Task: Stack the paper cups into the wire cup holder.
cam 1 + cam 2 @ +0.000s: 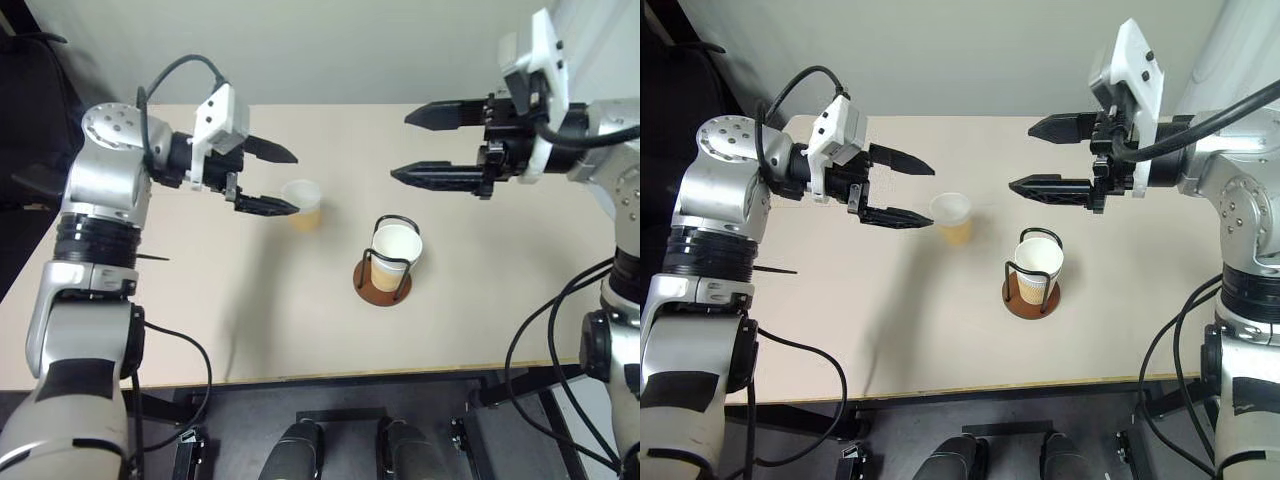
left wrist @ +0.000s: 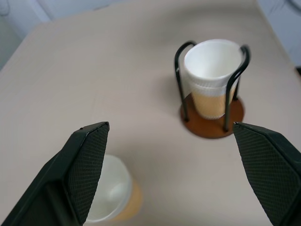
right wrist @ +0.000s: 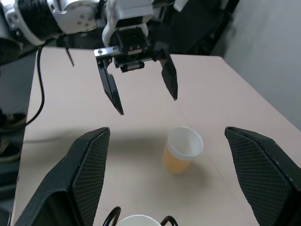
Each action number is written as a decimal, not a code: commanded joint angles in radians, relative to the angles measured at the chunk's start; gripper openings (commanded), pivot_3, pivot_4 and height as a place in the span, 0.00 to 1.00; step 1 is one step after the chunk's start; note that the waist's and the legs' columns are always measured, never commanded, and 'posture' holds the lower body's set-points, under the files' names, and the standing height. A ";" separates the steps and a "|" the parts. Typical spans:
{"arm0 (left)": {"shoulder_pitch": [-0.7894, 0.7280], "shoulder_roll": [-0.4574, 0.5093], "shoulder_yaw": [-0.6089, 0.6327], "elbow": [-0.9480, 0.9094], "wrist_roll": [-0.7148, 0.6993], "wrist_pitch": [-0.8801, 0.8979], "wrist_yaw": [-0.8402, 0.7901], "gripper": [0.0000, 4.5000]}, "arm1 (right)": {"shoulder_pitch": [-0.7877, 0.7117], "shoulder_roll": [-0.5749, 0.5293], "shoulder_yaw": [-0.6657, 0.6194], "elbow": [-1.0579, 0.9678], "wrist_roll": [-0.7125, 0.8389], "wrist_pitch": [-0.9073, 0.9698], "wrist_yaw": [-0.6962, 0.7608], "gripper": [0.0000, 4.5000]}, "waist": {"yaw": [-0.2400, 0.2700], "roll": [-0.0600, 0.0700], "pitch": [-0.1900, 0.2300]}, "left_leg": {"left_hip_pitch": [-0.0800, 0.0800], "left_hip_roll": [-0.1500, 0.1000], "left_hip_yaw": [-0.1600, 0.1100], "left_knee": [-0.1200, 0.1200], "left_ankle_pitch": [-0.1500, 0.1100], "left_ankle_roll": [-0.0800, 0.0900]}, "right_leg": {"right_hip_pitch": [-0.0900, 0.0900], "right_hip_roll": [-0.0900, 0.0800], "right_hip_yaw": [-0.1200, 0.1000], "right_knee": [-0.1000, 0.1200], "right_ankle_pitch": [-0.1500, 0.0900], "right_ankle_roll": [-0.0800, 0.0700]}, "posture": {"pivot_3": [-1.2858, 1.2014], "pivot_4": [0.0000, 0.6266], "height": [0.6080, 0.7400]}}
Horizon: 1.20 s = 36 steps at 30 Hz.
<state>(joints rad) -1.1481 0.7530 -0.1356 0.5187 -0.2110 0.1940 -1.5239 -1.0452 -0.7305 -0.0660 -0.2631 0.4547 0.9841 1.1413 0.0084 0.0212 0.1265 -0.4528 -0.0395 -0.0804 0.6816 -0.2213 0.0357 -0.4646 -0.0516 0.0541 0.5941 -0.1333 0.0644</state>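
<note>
My left gripper (image 1: pixel 283 181) hung with jaws apart and empty just beside the loose paper cup (image 1: pixel 303 204), which stood upright on the tan table (image 1: pixel 200 300). My right gripper (image 1: pixel 420 146) was spread wide too, holding nothing, raised above the wire cup holder (image 1: pixel 384 272). Nested cups (image 2: pixel 212 77) sat inside it; I could not count them, the wire loops and outer cup hid the rest.

How many paper cups (image 1: pixel 394 255) are nested in the wire cup holder (image 1: pixel 383 283) cannot be counted; lower ones are hidden.
</note>
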 commanded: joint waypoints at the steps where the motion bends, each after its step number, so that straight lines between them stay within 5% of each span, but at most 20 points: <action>1: -0.063 -0.008 -0.004 0.043 0.050 -0.071 0.027 1.00 | 0.033 -0.055 -0.039 -0.045 0.033 -0.016 -0.026 0.88 | 0.000 0.000 0.000 | 0.000 0.000 0.000 0.000 0.000 0.000 | 0.000 0.000 0.000 0.000 0.000 0.000 | 0.52 0.24 1.00; 17: -0.199 -0.071 -0.253 0.358 0.502 -0.651 0.259 1.00 | 0.092 -0.196 -0.031 -0.052 0.094 -0.031 -0.046 0.88 | 0.002 0.000 0.000 | -0.002 -0.001 0.000 0.001 -0.005 0.009 | -0.002 -0.001 0.001 0.000 0.002 0.003 | 0.52 0.24 1.00; 36: -0.256 -0.169 -0.343 0.599 0.705 -0.780 0.473 1.00 | 0.108 -0.260 -0.037 -0.069 0.167 -0.017 -0.077 0.88 | 0.006 0.000 0.000 | -0.002 -0.001 0.003 0.000 -0.006 0.009 | -0.003 0.000 0.001 0.000 0.003 0.005 | 0.52 0.24 1.00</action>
<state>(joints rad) -1.3584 0.5843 -0.4826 1.1096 0.4791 -0.5807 -1.0798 -0.9305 -0.9695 -0.0664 -0.3062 0.6058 0.9706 1.0733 0.0148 0.0210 0.1267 -0.4553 -0.0399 -0.0784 0.6827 -0.2274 0.0444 -0.4681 -0.0527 0.0565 0.5943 -0.1305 0.0693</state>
